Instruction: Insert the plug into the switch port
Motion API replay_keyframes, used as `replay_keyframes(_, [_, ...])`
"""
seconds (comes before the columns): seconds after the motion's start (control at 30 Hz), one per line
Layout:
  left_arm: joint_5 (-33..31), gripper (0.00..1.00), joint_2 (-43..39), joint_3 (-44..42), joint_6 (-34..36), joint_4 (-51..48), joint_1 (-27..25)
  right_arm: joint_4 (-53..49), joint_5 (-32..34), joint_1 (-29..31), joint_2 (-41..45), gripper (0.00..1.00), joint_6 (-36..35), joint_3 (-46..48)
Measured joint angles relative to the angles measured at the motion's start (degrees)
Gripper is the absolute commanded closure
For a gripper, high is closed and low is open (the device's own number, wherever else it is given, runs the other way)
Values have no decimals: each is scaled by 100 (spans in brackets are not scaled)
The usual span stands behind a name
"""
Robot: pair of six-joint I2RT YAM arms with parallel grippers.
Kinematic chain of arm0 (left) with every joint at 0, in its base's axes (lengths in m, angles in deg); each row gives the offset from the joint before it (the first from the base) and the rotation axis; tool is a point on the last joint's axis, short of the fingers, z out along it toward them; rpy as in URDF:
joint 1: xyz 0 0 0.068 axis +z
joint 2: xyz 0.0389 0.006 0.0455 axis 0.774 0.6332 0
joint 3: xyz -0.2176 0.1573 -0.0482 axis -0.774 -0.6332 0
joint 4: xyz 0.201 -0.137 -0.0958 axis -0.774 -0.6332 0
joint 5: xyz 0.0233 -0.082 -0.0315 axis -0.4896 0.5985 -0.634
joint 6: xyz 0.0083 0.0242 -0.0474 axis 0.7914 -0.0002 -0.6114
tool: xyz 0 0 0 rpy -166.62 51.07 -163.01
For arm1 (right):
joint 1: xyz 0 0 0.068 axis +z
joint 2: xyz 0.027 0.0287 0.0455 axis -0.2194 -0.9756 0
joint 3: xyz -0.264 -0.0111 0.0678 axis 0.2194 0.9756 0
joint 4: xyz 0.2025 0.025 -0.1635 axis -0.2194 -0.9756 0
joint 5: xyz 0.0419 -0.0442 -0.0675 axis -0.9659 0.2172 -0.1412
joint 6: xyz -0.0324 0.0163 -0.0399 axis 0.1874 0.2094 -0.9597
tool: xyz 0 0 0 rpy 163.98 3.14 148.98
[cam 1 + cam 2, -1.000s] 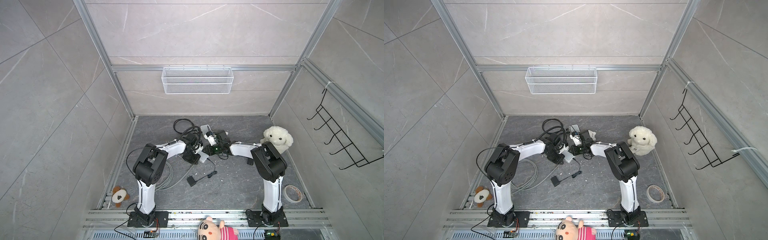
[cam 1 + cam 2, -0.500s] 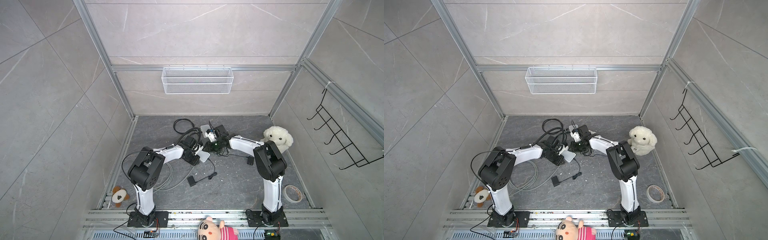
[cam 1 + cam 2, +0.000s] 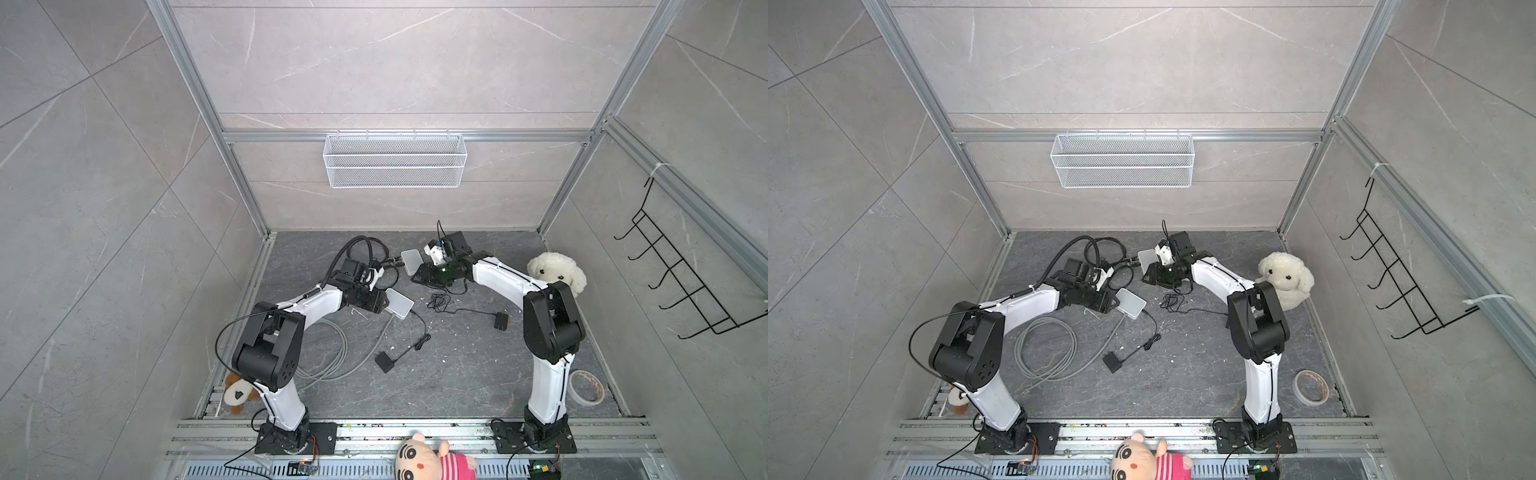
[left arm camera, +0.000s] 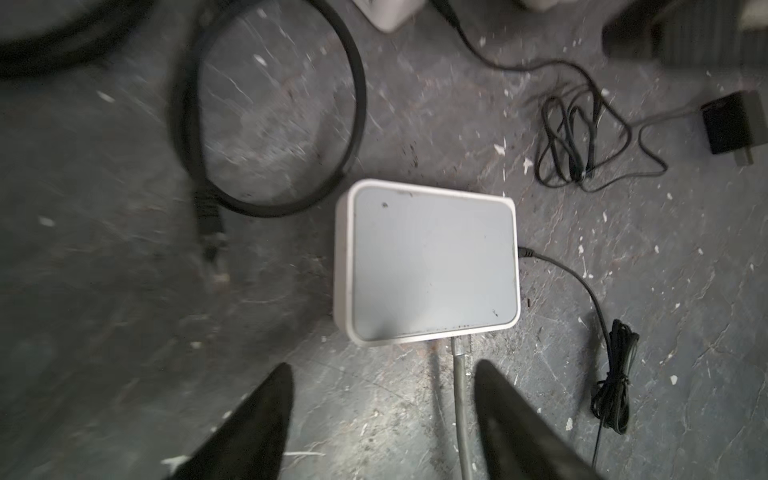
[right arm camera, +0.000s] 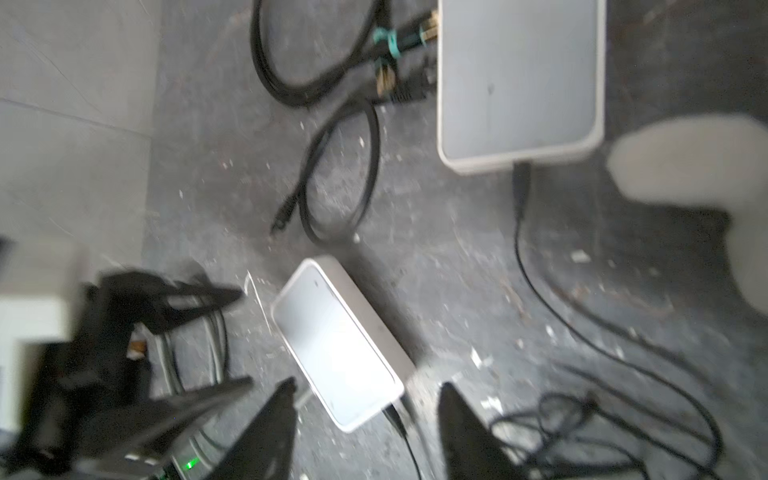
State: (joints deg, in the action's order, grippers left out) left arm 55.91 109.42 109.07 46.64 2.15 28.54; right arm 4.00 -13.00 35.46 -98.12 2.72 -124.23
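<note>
Left wrist view: the left gripper (image 4: 383,365) is open and holds nothing. A grey cable (image 4: 461,407) runs between its fingers, and the plug (image 4: 458,348) sits at the side of the white switch (image 4: 432,266). The white switch lies flat near the middle of the floor (image 3: 457,374), closer to the back edge. The right gripper (image 5: 369,382) is open too. It is near the white switch and holds nothing.
</note>
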Motion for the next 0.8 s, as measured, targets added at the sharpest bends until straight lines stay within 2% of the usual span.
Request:
replay_keyframes(0.13, [-245,0,-326,256,-363,114,426,107,437,-79,887,1,-87,970])
replay_keyframes(0.27, [-1202,0,-599,363,-734,317,811,577,1259,-155,2218,1,-245,2006])
replay_keyframes(0.37, [-1792,0,-855,-2,-863,761,1145,1073,2177,-247,3185,1,-391,2811])
replay_keyframes(0.47, [-2096,0,-1279,-866,-866,1335,1475,1801,3213,-339,3912,0,-647,3818])
replay_keyframes(0.6, [-2387,0,-1731,-2041,-664,1945,1641,2085,4426,-358,4216,1,-1003,4715])
replay_keyframes(0.7, [-2415,0,-1963,-2697,-520,2258,1674,2166,4852,-382,4172,1,-1290,4750])
replay_keyframes(0.8, [-2339,0,-2114,-3023,-494,2481,1871,2645,4986,-446,4118,1,-1508,4833])
